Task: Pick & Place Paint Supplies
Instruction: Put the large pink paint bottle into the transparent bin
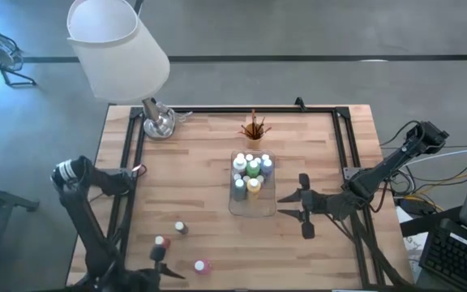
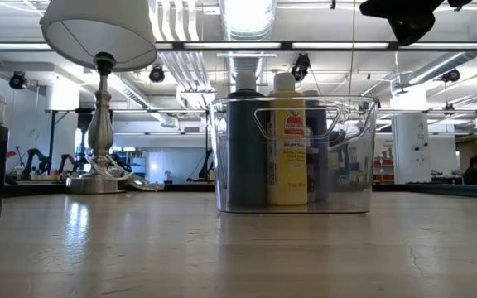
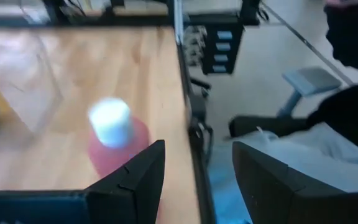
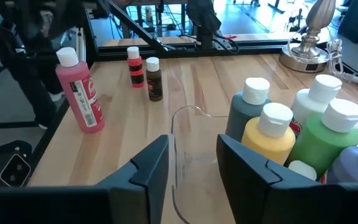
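Bottles (image 1: 250, 172) stand in the tray (image 1: 251, 209), cup (image 1: 254, 130) behind it.

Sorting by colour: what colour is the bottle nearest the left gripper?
Pink, white cap; left wrist view shows it best.

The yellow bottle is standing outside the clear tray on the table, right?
Not quite. The yellow bottle is standing inside the clear tray, not outside it. The high view shows it among the other bottles in the tray, and the low view shows it behind the tray's clear wall.
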Motion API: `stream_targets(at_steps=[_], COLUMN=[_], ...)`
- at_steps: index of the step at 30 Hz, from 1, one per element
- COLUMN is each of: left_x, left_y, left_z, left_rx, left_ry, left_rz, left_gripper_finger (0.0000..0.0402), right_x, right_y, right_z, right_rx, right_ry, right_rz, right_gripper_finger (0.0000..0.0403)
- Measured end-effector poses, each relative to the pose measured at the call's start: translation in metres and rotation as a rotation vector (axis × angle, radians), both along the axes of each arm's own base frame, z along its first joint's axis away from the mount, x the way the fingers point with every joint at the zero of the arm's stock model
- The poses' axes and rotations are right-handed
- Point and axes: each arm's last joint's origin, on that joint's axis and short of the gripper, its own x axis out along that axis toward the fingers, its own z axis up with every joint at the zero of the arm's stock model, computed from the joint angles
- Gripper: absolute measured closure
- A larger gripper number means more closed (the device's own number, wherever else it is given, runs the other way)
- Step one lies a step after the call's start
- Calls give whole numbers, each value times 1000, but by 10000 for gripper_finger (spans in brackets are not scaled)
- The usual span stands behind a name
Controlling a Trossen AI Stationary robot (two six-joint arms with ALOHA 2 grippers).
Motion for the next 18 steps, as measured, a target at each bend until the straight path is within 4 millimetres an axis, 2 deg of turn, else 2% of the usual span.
stream_targets(at_steps=[7,10,18], left_x=[7,11,17], left_y=[-11,-10,-7], left_z=[-31,-39,-36], left_rx=[-70,-19,-67], left_ry=[106,84,93], left_rz=[3,44,63], left_gripper_finger=[207,208,209], right_x=[0,0,0], right_y=[0,0,0], right_z=[0,0,0], right_rx=[8,20,20], right_ry=[-1,-1,0], right_rz=[-3,-7,-7], right_gripper_finger=[263,261,282])
